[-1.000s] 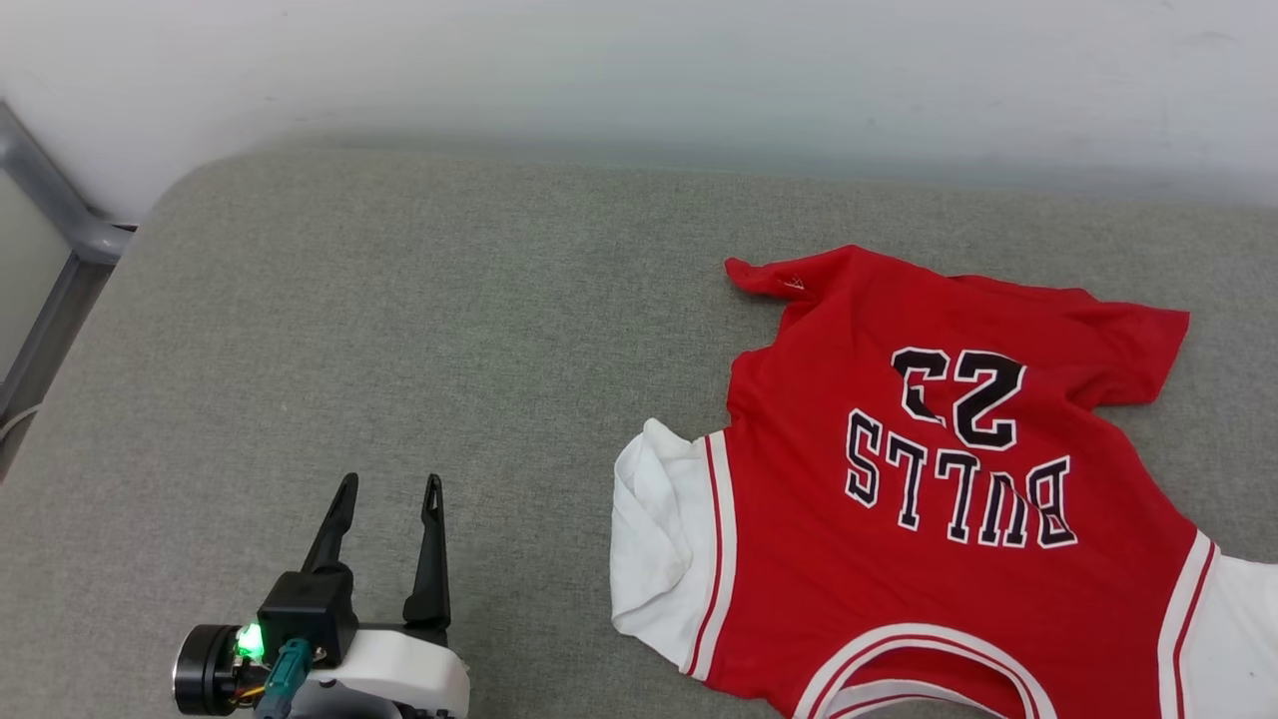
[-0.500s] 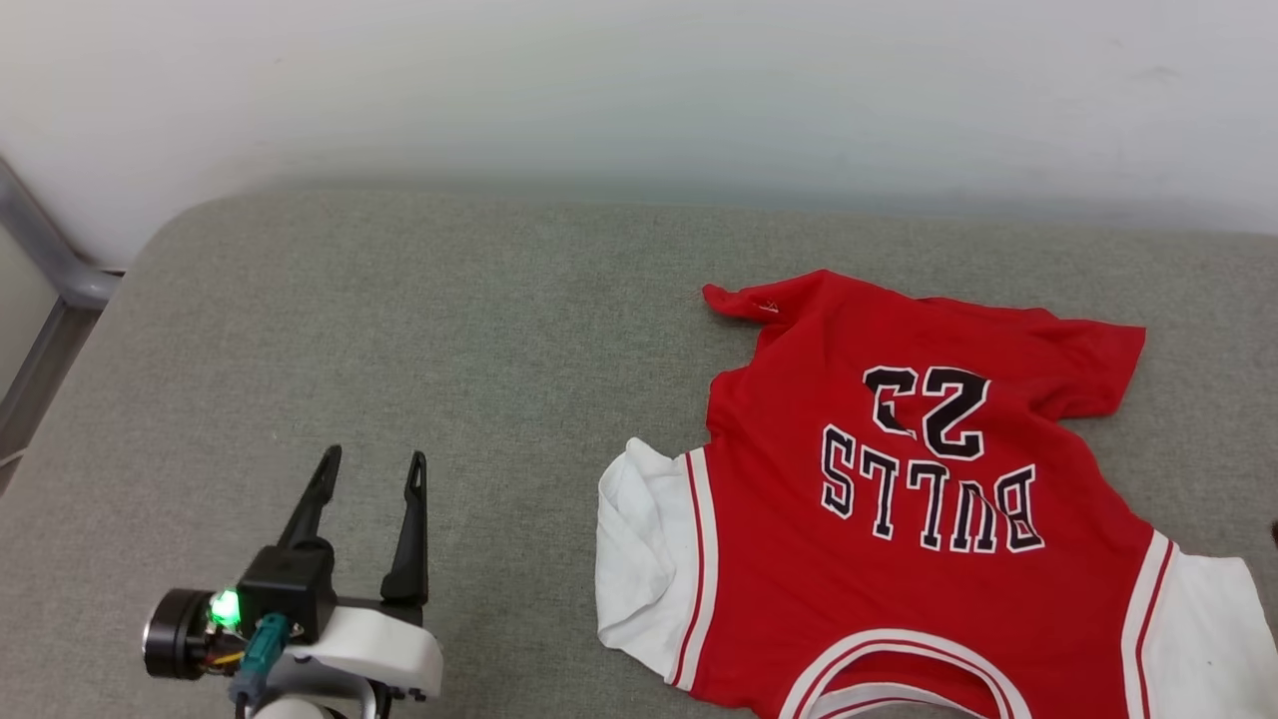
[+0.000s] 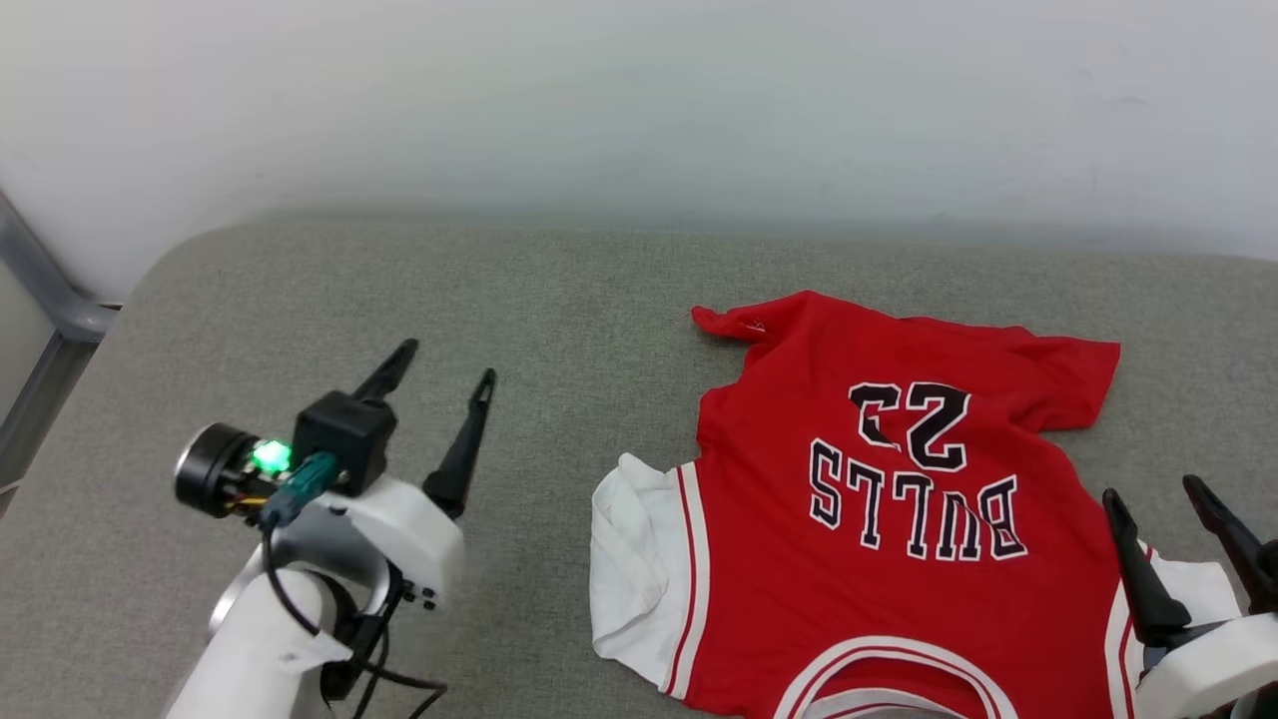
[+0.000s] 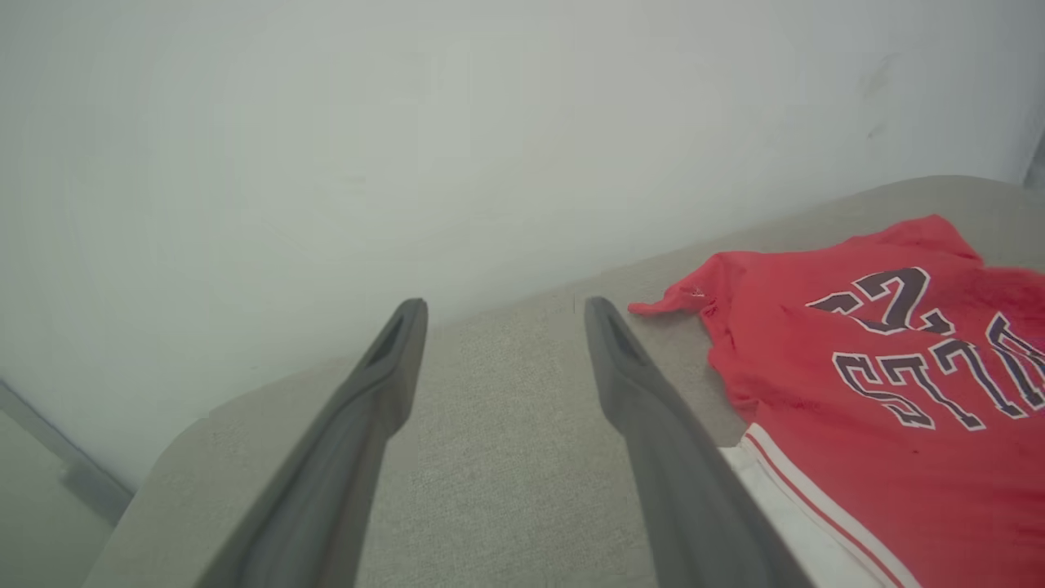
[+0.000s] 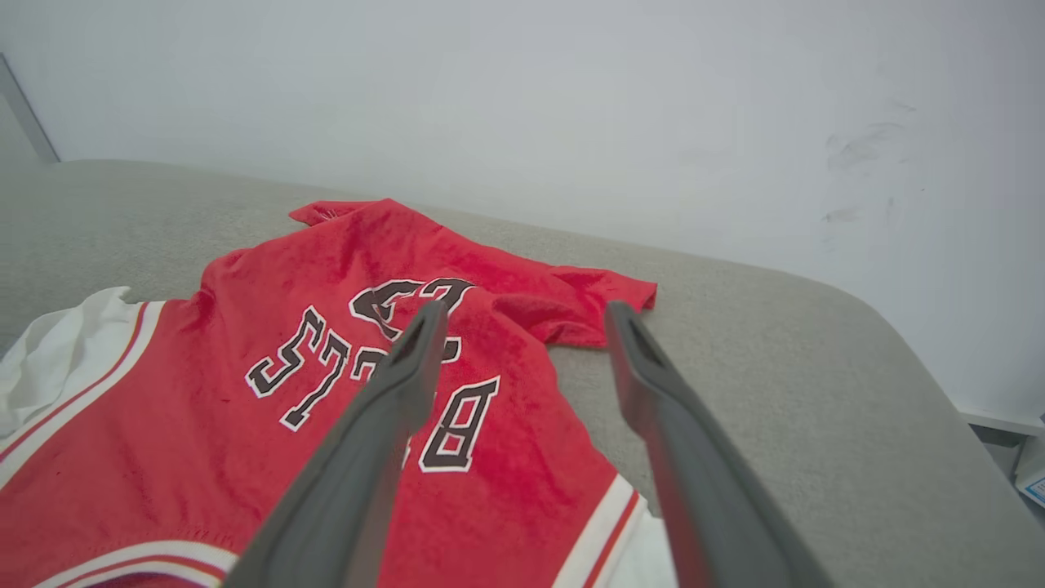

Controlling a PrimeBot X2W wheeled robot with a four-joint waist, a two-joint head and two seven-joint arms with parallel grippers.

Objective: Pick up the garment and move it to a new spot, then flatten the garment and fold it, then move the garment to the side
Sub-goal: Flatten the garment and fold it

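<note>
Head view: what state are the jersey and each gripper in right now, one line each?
red jersey T-shirt, lying unheld on the grey cushion, lettering up, not folded, far hem rumpled.
left white sleeve, bunched and creased.
left gripper, open, empty, above bare cushion left of the shirt.
right gripper, open, empty, over the right white sleeve.

Head camera is looking down from high at the garment [image 3: 879, 559]; each wrist camera is skimming low along its fingers [image 4: 653, 441], all sharing the lettering [image 3: 914, 504].
</note>
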